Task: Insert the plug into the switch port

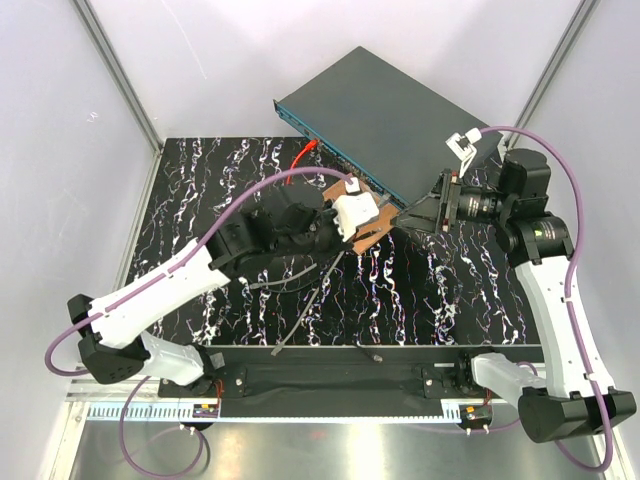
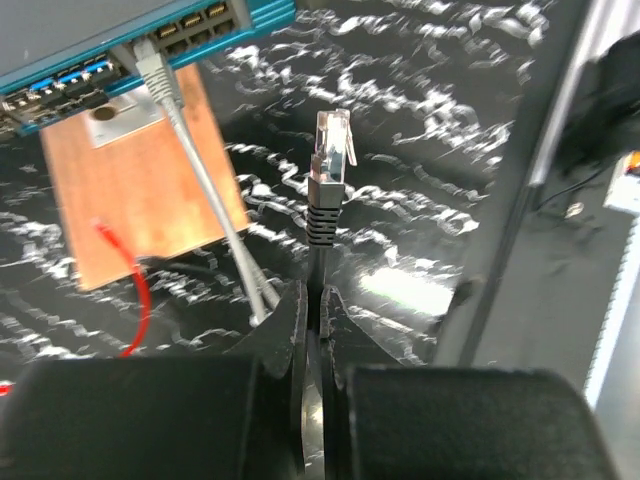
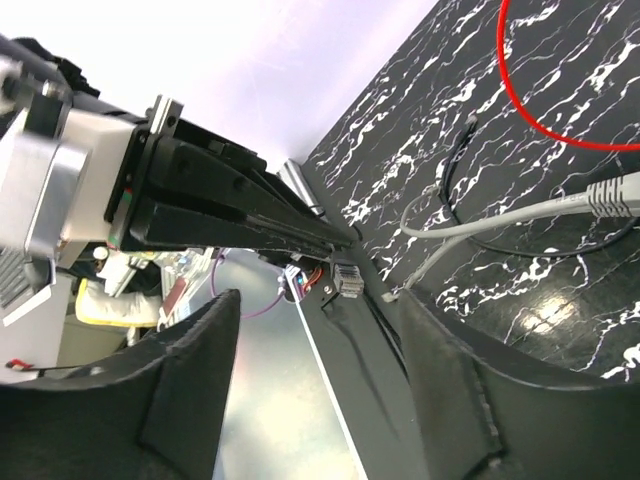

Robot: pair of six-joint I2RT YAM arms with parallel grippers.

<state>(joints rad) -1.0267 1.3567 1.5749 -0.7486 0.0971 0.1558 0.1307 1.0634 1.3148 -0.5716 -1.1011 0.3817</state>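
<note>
Black, white-veined marble tabletop point(image 1: 450, 290) fills the cell between pale walls. At the left, my left gripper point(image 2: 312, 300) is pressed together on a dark cable point(image 2: 318, 262), pinching it just below the boot. The plug point(image 2: 333, 140), clear-bodied above a dark grey ribbed boot, stands toward 12 o'clock from my fingertips, over bare table and apart from the switch. Toward 10 o'clock from it lies a copper-brown plate point(image 2: 140, 190), with a red wire point(image 2: 147, 295) curling off its near edge. Beyond the plate, at 11 o'clock, runs the blue-teal socket face of the switch point(image 2: 215, 25). A grey cable point(image 2: 205, 190) is seated in one of its ports and trails across the plate's corner. From above, the switch sits skewed at the table's 12 o'clock. At the right, my right gripper point(image 3: 318, 300) is spread wide with nothing in it, pointing toward 9 o'clock at the plate and my left fingers.
</note>
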